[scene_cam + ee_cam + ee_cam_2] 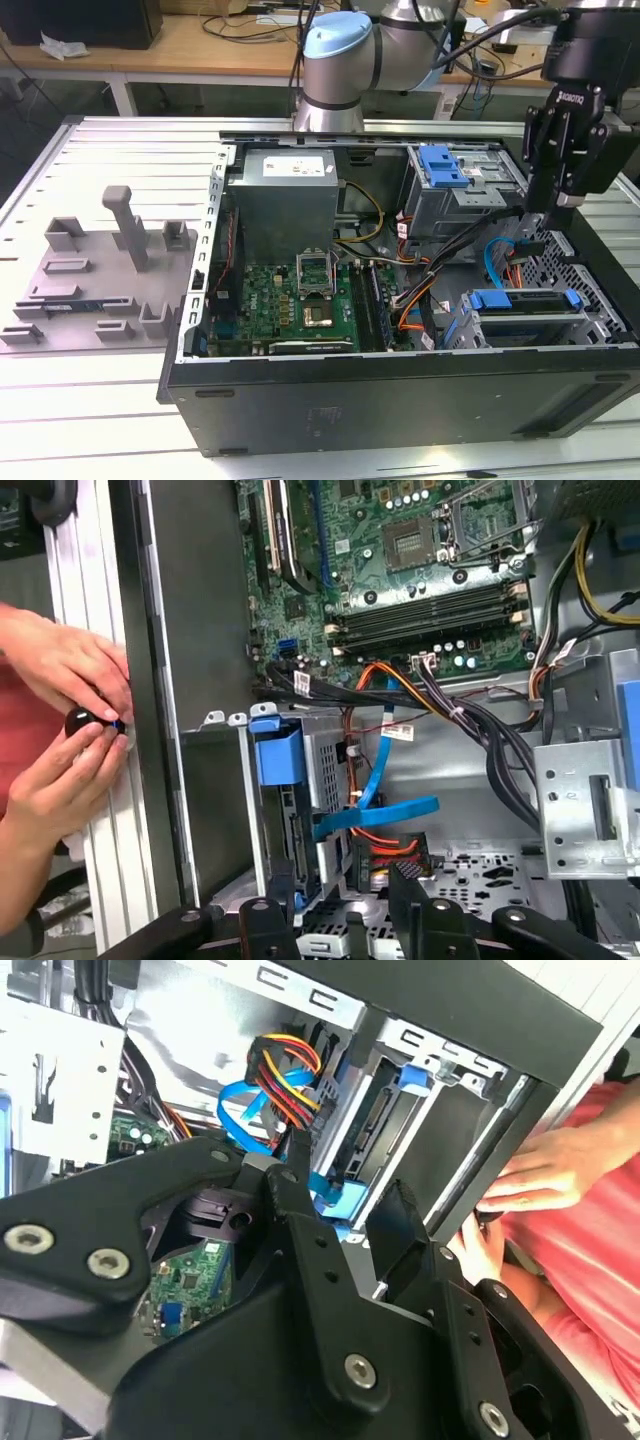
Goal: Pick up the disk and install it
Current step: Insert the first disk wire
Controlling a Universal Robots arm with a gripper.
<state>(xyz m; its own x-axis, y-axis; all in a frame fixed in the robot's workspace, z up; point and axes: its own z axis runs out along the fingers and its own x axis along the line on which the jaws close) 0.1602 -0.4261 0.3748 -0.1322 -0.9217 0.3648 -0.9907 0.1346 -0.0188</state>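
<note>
Evidently stiff, weighty and shock-shy, the disk [525, 308] wants gripping by its blue-framed edges; the claw [558, 202] hovers spread, empty.

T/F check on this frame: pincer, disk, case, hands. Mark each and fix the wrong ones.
1. The pincer is open and empty. True.
2. The disk lies outside the case. False: it sits in a bay inside the case, at the exterior view's right end.
3. A person's hands are just outside the case wall. True.
4. A side cover closes the case. False: the case is open, with the motherboard exposed.
</note>
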